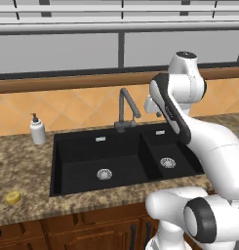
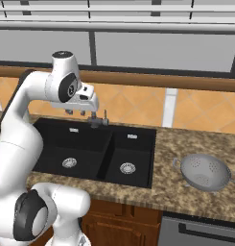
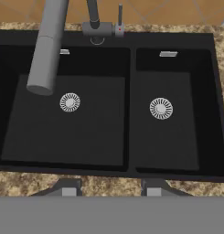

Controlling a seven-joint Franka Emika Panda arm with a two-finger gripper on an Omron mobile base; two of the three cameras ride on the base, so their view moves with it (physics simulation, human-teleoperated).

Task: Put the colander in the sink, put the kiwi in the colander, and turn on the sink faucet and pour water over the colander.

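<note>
Sinks being counted: one sink (image 1: 57, 161), two basins
Drains being counted: two
Faucets being counted: one sink faucet (image 1: 125, 108)
Colanders being counted: one colander (image 2: 205, 172)
Kiwis being counted: one kiwi (image 1: 13, 197)
Soap bottles being counted: one soap bottle (image 1: 37, 129)

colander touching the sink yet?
Apart. The right base view shows the colander sitting on the granite counter to the right of the sink, with bare counter between them.

Orange tile backsplash (image 1: 72, 105), speckled granite counter (image 1: 23, 166), wood cabinets (image 1: 91, 227).
</note>
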